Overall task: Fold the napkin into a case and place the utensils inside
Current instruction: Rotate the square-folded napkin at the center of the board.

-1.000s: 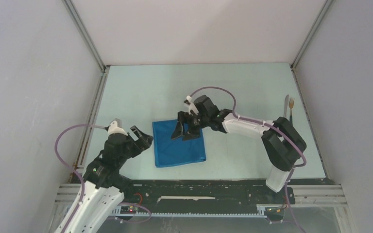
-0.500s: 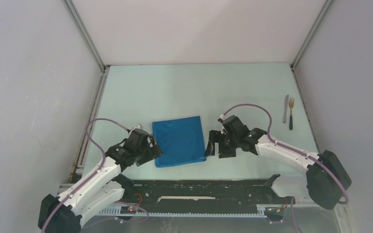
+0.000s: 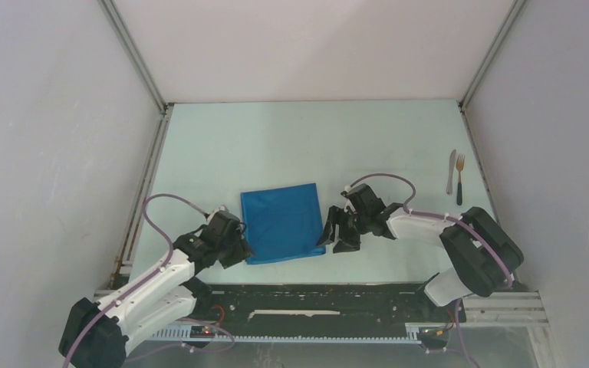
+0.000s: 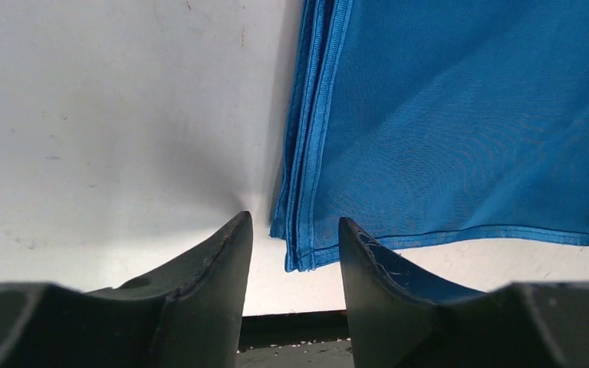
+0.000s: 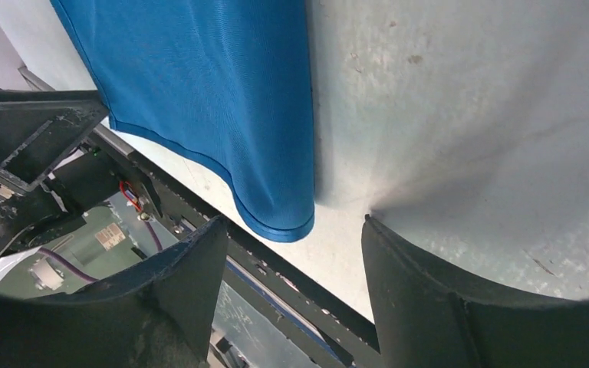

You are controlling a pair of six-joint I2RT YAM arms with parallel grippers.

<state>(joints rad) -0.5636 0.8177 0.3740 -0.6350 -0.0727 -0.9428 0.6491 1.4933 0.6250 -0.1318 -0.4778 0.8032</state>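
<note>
the napkin (image 3: 282, 223) lies folded in a flat, roughly square pad near the middle of the desk (image 3: 276, 146), closer to the near edge. the knife (image 3: 451, 170) and fork (image 3: 459, 180) rest side by side well apart from it, by the right wall. the left hand (image 4: 293, 224) sits low at the near-left corner, its fingers moderately apart with the corner between them and not pinched. the right hand (image 5: 293, 222) stands wider, straddling the near-right corner, also gripping nothing. the main risk is probably an uneven pinch. the left edge shows several stacked hems, so fingers closing there may catch only the top layers and peel the fold open, or slide on the desk and push the cloth into a wrinkle. if one hand closes or lifts before the other, the pad could skew and the case come out crooked. in the overhead view both hands cover the corners they address. each wrist view cuts off most of the cloth, the number of layers cannot be counted, and the utensils are too small to make out in detail.
</note>
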